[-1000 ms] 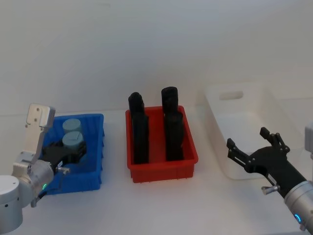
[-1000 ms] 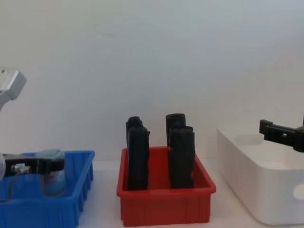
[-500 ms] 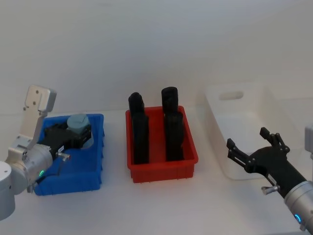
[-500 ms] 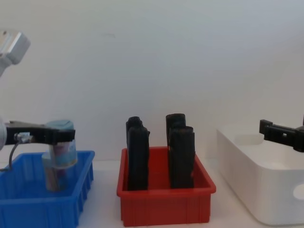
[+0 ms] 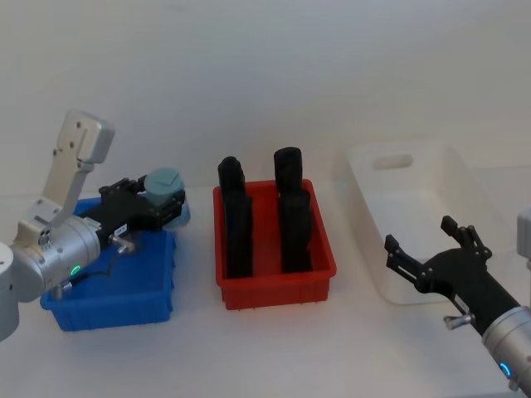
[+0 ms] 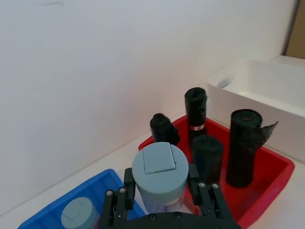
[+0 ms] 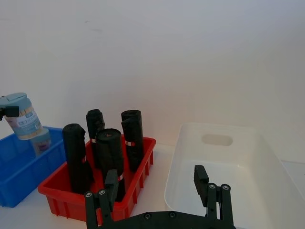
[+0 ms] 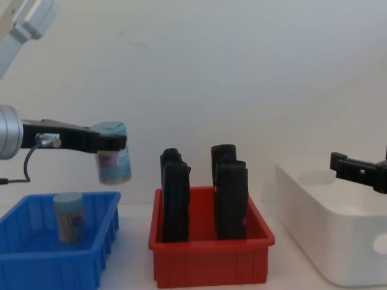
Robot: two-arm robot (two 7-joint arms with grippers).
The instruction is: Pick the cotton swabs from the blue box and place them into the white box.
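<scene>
Swab stock, two units. One jar (image 8: 113, 162) is held in the air by the left hand (image 8: 109, 140), whose fingers (image 6: 128, 180) are clamped on either side of it just under the lid (image 6: 159, 164). It hangs clear above the right end of the blue box (image 8: 57, 272), toward the red bin (image 8: 211, 266), slightly tilted. The lid is pale teal, with a square flap moulded into its top. The body is clear, with tan sticks visible inside.

Label: white wrap with a red patch and a bluish strip around the lower part. The writing is too small to read, and no brand can be made out.

The second jar (image 8: 68, 216) has the same lid and label and stands upright inside the blue box, toward its middle, well below the held one.

The blue box is a low ribbed bin at the left of the white tabletop (image 5: 274, 348).

The red bin stands between the two boxes, apart from both. It holds four tall black rolls (image 8: 175, 199) standing upright in two rows. One roll carries a narrow red-and-white band (image 6: 196, 128) around its middle, with no lettering that can be read.

The white box (image 8: 338, 241) is a smooth tub with a handle slot in its far wall, at the right of the tabletop. Its visible floor is bare.

The right hand (image 5: 419, 232) hangs at the near side of the white box, level with its rim or a little above it. Its fingers are spread wide and nothing is between them.
</scene>
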